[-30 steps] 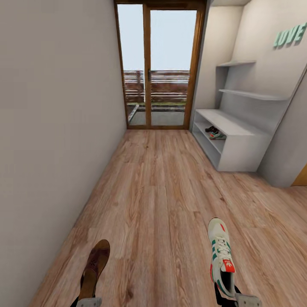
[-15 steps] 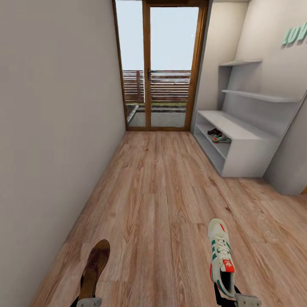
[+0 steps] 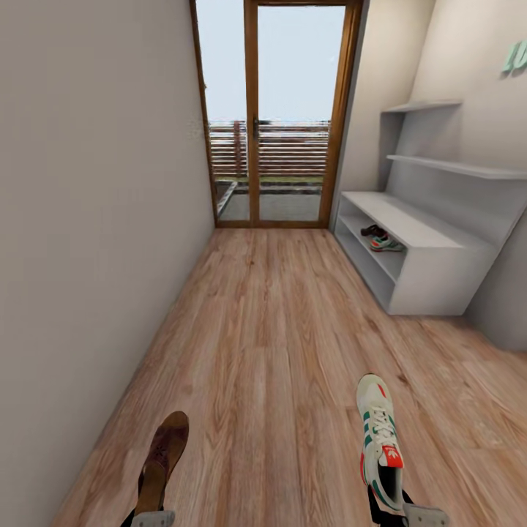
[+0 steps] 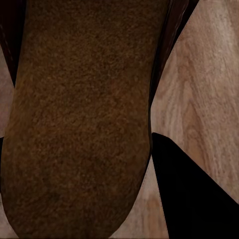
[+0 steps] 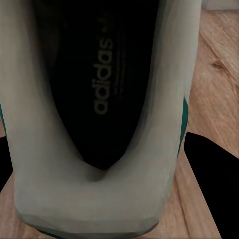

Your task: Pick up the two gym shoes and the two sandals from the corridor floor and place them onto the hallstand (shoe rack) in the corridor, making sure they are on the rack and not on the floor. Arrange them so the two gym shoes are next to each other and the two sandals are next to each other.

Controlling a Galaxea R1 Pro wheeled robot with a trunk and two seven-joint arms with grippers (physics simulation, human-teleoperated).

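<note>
The robot stands in a narrow corridor, carrying a shoe in each arm. The left gripper (image 3: 152, 512), low at seven o'clock in the head view, pinches the heel end of a brown sandal (image 3: 165, 457), whose toe points ahead; the wrist view shows its suede footbed (image 4: 79, 124) between dark fingers (image 4: 194, 194). The right gripper (image 3: 399, 512), at five o'clock, clamps the heel of a white gym shoe (image 3: 380, 446) with green stripes and an orange tongue tab; its wrist view looks into the dark insole (image 5: 99, 89). Both shoes hang above the wood-plank floor (image 3: 278, 329). At two o'clock, against the right wall, stands the pale-grey hallstand (image 3: 432, 282). On the shelf beneath its bench top lie a second gym shoe (image 3: 386, 245) and, just beside it, a dark shoe (image 3: 372, 231), too small to identify. A glass door (image 3: 282, 110) closes the corridor at twelve o'clock.
</note>
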